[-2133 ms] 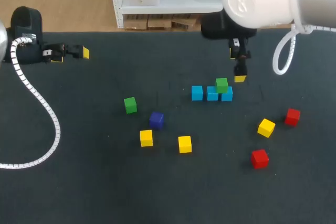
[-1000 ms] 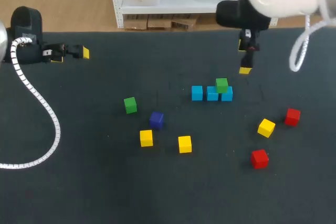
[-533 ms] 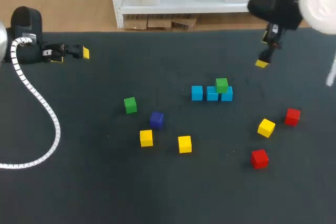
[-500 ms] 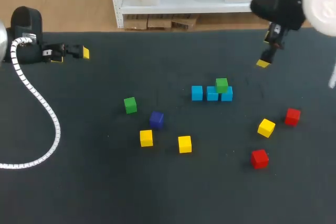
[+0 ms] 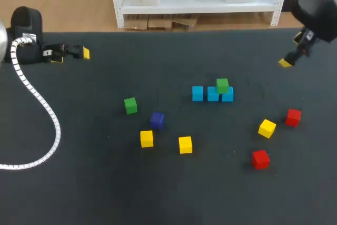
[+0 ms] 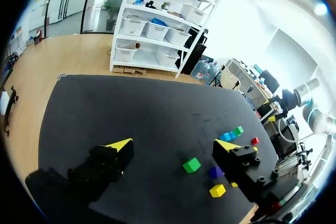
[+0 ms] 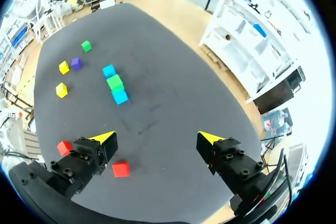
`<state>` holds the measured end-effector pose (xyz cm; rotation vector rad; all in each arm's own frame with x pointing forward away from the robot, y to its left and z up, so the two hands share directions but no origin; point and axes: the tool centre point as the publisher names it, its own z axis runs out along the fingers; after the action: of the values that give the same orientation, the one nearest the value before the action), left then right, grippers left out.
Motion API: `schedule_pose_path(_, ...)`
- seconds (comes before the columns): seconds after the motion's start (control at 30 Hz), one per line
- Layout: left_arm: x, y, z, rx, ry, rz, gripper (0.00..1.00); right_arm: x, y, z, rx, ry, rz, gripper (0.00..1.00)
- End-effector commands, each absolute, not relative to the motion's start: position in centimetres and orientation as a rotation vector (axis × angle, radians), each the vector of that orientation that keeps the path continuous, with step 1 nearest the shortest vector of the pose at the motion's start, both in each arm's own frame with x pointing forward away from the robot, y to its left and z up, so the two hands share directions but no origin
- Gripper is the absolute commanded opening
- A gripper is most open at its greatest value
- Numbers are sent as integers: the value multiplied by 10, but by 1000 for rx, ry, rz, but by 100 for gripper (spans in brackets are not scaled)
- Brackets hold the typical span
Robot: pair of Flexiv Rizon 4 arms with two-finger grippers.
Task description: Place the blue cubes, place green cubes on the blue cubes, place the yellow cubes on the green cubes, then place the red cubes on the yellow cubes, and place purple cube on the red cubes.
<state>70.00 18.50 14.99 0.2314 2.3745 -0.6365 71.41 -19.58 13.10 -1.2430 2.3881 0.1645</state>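
**Both end effectors open and empty; one green cube on the blue row**

Left end effector (image 6: 173, 145): fingers wide apart, holding nothing. It sits at the far left edge of the surface (image 5: 95, 188), well apart from every cube.

Right end effector (image 7: 157, 139): fingers wide apart, holding nothing. It hangs above the far right part of the surface, well apart from the blue row.

Blue cubes (image 5: 212, 95): three in a row just right of centre. The left one stands slightly apart from the other two.

Stacked green cube (image 5: 222, 85): rests on top of the row, over the middle and right blue ones.

Loose green cube (image 5: 130, 105): left of centre, lying on the surface, with the purple cube (image 5: 157, 120) near it.

Yellow cubes (image 5: 147, 138): two lie apart nearer the front, one just in front of the purple cube. The third yellow cube (image 5: 267, 128) is at the right, near a red cube (image 5: 293, 117). The second red cube (image 5: 260, 159) lies nearer the front.
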Motion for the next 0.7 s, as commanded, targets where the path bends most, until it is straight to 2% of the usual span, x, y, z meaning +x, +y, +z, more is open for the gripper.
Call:
schedule_pose_path(0.03, 700, 185, 150, 231, 2374, -636, 100, 706, -206, 129, -1167, 2304, 131, 100)
schedule_pose_path(0.5, 700, 185, 150, 231, 2374, -636, 100, 701, -241, 124, -1027, 2315, 131, 100)
schedule_pose_path(0.7, 700, 185, 150, 231, 2374, -636, 100, 701, -244, 143, -987, 2194, 178, 100)
